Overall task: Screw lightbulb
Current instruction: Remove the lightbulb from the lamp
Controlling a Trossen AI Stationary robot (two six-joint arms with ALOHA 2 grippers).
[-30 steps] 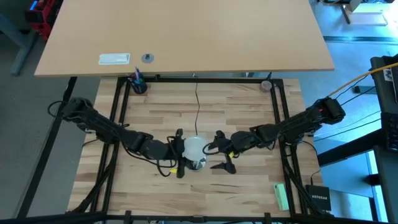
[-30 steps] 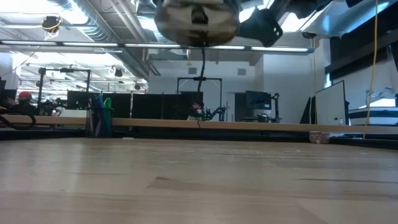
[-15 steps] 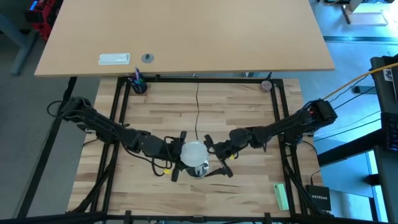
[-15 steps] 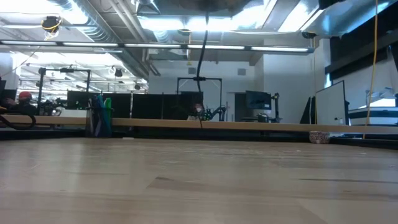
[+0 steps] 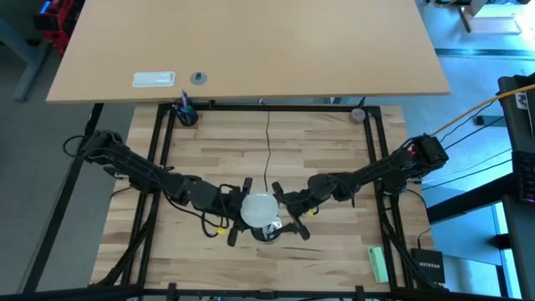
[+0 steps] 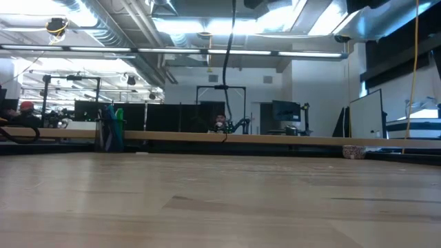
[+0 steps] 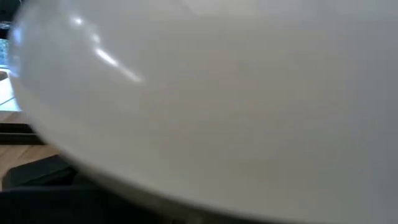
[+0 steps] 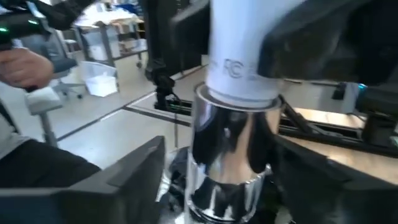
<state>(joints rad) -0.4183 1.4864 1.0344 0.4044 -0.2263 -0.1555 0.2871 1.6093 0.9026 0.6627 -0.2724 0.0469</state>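
High view: the lightbulb is held off the desk, clamped in the left hand. The silver socket below it is flanked by the right hand, fingers apart on either side.

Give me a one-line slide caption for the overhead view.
Both grippers meet mid-table at the lightbulb: left gripper shut on it, right gripper at the socket.
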